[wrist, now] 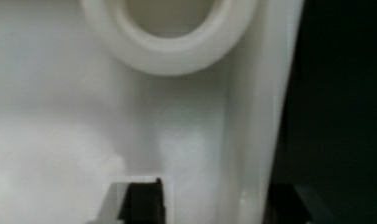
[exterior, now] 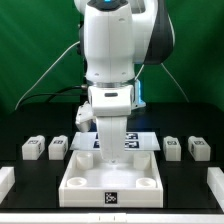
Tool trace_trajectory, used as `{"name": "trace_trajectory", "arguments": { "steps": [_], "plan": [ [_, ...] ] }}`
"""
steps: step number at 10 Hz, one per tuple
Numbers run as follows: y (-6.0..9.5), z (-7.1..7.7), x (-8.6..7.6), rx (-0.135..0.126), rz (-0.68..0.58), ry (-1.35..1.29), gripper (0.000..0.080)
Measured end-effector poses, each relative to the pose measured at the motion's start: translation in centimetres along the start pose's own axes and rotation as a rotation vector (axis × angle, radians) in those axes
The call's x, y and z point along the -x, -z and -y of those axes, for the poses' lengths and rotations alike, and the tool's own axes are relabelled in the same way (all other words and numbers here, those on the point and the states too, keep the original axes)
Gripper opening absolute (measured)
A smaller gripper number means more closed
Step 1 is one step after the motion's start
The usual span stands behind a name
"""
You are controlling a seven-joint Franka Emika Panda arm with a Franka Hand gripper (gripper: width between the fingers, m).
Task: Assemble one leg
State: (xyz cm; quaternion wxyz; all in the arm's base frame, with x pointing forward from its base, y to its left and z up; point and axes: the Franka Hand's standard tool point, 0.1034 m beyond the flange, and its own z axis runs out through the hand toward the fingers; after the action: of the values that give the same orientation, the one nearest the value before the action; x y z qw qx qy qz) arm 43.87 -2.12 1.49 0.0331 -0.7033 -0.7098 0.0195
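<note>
The white tray-like tabletop lies at the front middle of the black table. My gripper reaches straight down onto its far wall. In the wrist view the gripper has one black fingertip on each side of that white wall, not yet pressed against it. A round corner socket shows just beyond. Several legs lie loose on the table. Two are toward the exterior view's left and two toward its right. None is held.
The marker board lies behind the tabletop, partly hidden by the arm. White parts sit at the table's front corners at the exterior view's left and right. A green backdrop stands behind.
</note>
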Motion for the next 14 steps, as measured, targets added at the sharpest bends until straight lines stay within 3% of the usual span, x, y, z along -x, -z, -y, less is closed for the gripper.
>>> {"name": "trace_trajectory", "arguments": {
  "steps": [1,9,14],
  "plan": [
    [0.0,0.0,0.0,0.0,0.0,0.0,0.0067],
    [0.1,-0.4,-0.3,0.007,-0.001,-0.015,0.0058],
    [1.1,-5.6,-7.7,0.072,-0.032,-0.056,0.0058]
  ]
}}
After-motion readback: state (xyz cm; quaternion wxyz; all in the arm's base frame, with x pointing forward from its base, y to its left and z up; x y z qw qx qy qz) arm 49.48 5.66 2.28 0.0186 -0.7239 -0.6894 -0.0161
